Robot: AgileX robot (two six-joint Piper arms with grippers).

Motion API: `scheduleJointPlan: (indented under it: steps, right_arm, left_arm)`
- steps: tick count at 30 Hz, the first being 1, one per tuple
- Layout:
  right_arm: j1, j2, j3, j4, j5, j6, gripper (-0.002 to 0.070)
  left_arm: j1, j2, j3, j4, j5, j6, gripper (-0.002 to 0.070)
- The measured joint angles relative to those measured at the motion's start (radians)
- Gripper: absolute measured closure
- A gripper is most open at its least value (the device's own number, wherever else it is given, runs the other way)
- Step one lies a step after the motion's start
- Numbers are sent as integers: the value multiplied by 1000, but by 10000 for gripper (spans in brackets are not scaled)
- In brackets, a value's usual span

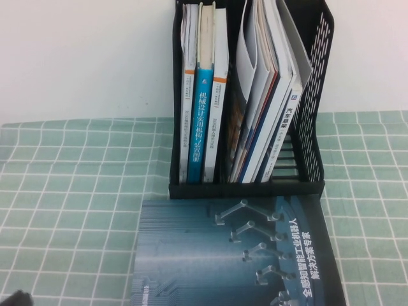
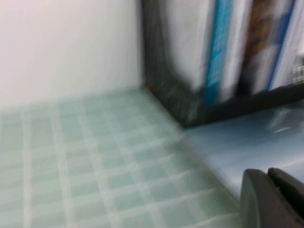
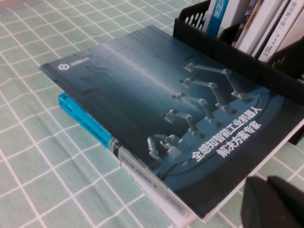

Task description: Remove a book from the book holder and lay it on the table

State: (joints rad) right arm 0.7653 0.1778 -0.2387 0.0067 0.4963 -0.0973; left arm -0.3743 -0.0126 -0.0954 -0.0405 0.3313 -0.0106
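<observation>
Since the book [image 1: 236, 255] already lies flat with its robot-arm front up, the job looks almost done to me, and the step now is to get my hands away without bumping it. From the high view, the book sits on the bench [image 1: 64, 191] right in front of the book holder [image 1: 245, 189], its far edge just beside the holder's low front wall. Only a dark bit of my left hand [image 1: 14, 298] shows at the near left corner, well apart from the book. My right hand is not in this view.

From the left wrist view, my left hand [image 2: 271, 199] is well above the bench beside the book's edge. It is pinched narrow and holds nothing. I should lift it up first, not slide it sideways.

From the right wrist view, my right hand [image 3: 275, 197] is near the book's corner, also narrow and holding nothing. Here I see the book rests on a light-blue book [image 3: 80, 116] and a white book [image 3: 156, 194], not on the cloth. I think a small push could make the pile slip, so I should back off slowly.
</observation>
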Motion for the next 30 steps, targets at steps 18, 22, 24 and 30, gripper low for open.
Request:
scheduleJointPlan:
  steps: [18,22,24,30]
  right_arm:
    - [0,0,0,2,0,0,673]
    - [0,0,0,2,0,0,673]
    - [0,0,0,2,0,0,673]
    - [0,0,0,2,0,-1,673]
  left_arm:
    - [196,0,119,-21,5,-175,678]
    - [215,0,119,-8,5,-175,678]
    - [236,0,119,3,5,-175,678]
    - [291,0,119,41,5,-175,678]
